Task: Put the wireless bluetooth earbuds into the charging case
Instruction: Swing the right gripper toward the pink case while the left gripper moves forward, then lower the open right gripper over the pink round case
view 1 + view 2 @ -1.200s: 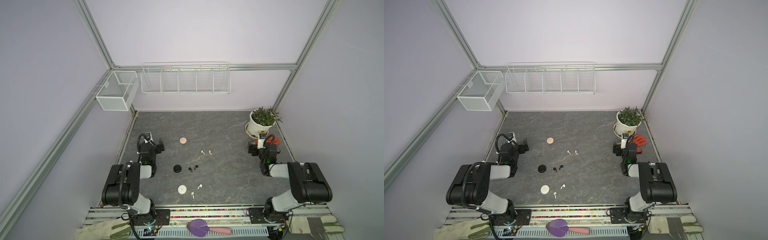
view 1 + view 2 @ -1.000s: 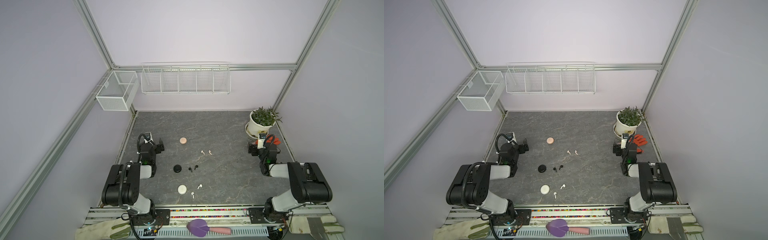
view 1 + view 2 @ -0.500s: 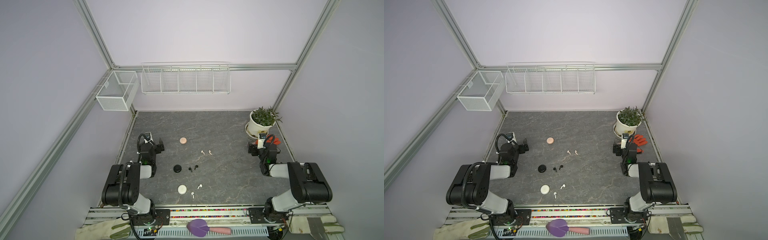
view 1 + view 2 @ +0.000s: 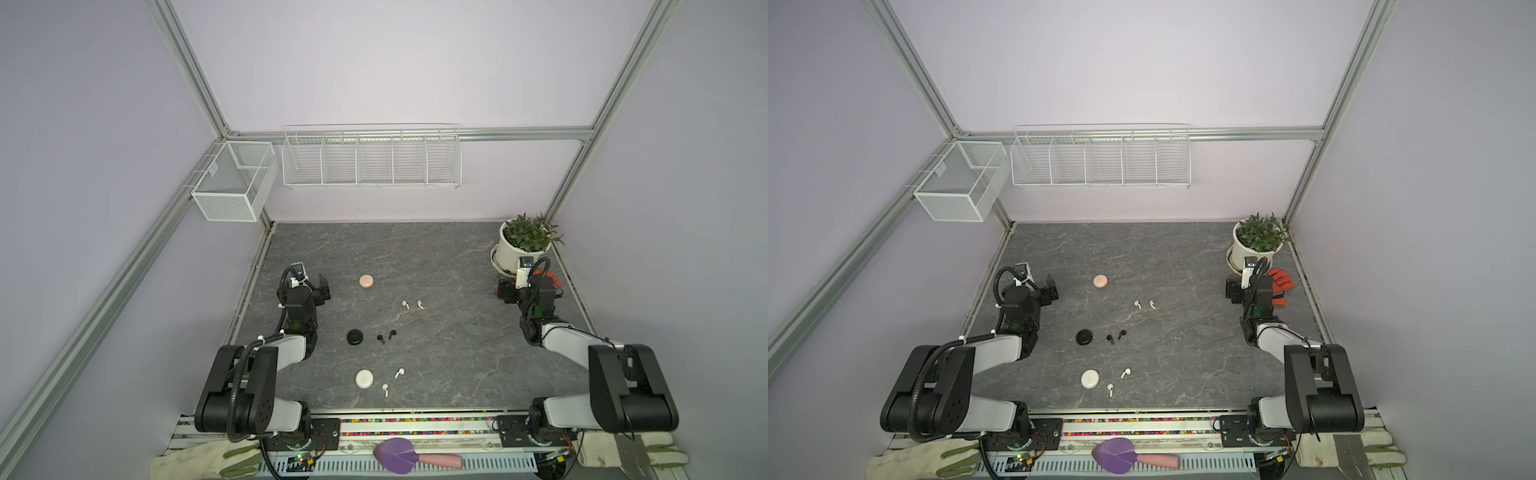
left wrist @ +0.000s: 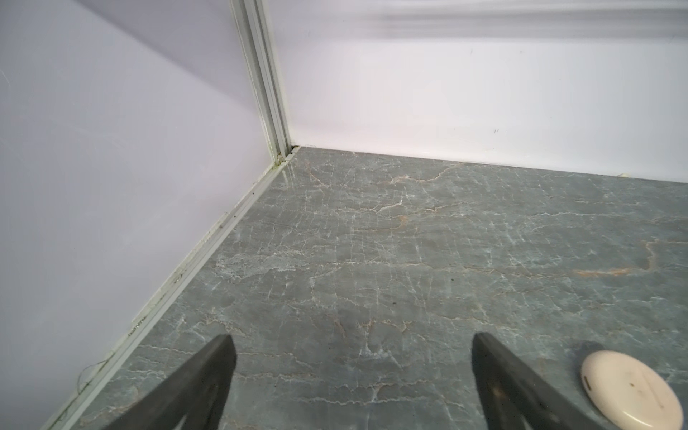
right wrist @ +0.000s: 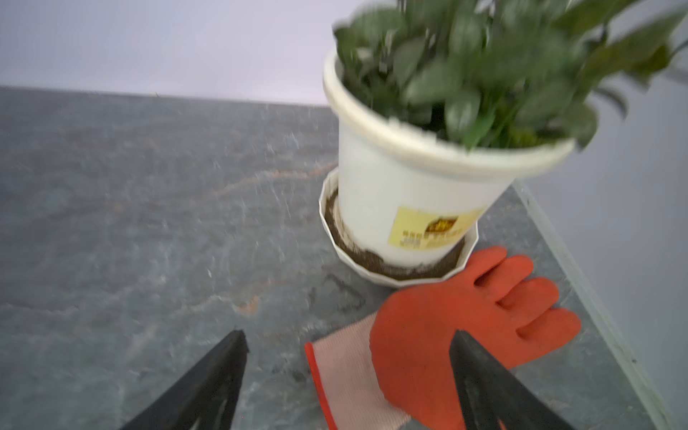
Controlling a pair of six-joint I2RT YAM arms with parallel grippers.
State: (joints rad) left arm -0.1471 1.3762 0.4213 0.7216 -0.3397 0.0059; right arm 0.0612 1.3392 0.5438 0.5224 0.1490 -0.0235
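Three pairs of wireless bluetooth earbuds lie loose on the grey slab: pale pink point(image 4: 405, 304) point(image 4: 1137, 304), black point(image 4: 380, 338) point(image 4: 1110, 338) and white point(image 4: 399, 372) point(image 4: 1125, 372). Left of each pair sits a round closed charging case: pink point(image 4: 366, 281) point(image 5: 633, 391), black point(image 4: 355, 337), white point(image 4: 364, 378). My left gripper point(image 4: 303, 289) point(image 5: 353, 337) stands open and empty near the left wall, with the pink case just outside one finger. At the far right, away from the earbuds, my right gripper point(image 4: 528, 286) point(image 6: 348, 333) is open over an orange glove's cuff.
A potted plant point(image 4: 524, 245) point(image 6: 409, 208) in a saucer stands at the back right, with an orange glove point(image 6: 465, 327) point(image 4: 1281, 279) beside it. Wire baskets point(image 4: 370, 158) hang on the back wall. A purple scoop point(image 4: 399, 455) lies on the front rail.
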